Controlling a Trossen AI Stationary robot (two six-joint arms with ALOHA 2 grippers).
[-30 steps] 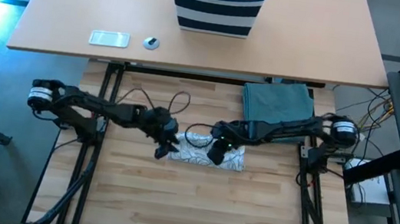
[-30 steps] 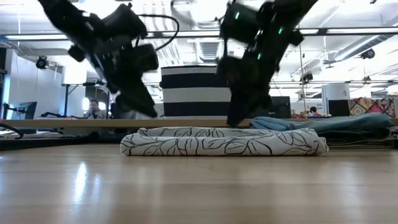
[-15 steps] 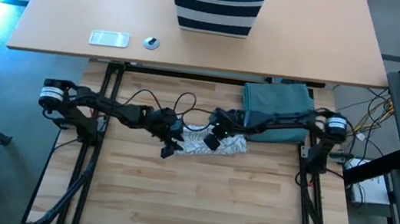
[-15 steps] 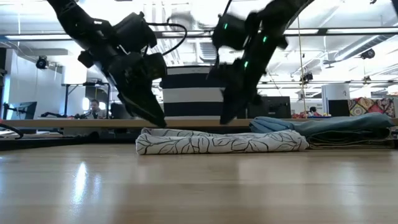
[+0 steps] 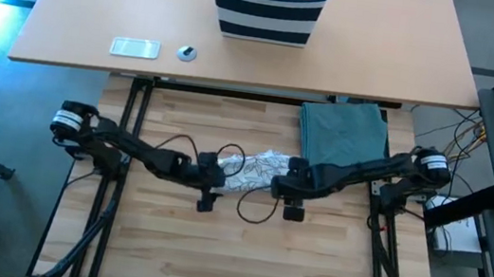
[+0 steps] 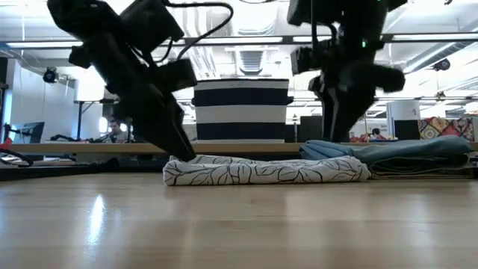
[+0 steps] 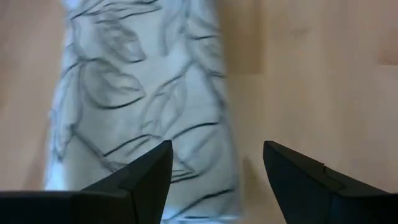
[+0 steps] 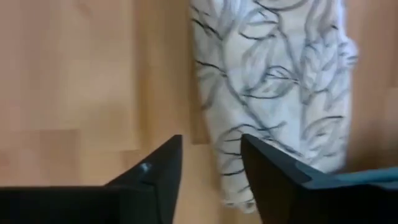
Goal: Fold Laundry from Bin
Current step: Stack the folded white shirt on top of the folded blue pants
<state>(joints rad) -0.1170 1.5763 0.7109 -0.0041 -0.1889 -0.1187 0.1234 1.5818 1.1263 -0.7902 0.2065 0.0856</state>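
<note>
- Pale wooden worktop carries both arms, with a second, tan desk beyond it.
- Left pincer hangs just off the near left end of the grey-white patterned garment; its fingers stand apart with nothing between them, the cloth lying under and ahead of them.
- Right pincer sits at the garment's near right end; its fingers are parted too and grip nothing, the cloth just ahead and to one side.
- That patterned garment lies folded into a flat strip between the two pincers; in the low view it rests flat on the wood.
- Beyond the right pincer, the teal-green garment lies folded, apparently touching the strip's right end, though the arm hides the join.
- Far ahead of both pincers, the bin stands upright on the tan desk, well apart from the cloth.
</note>
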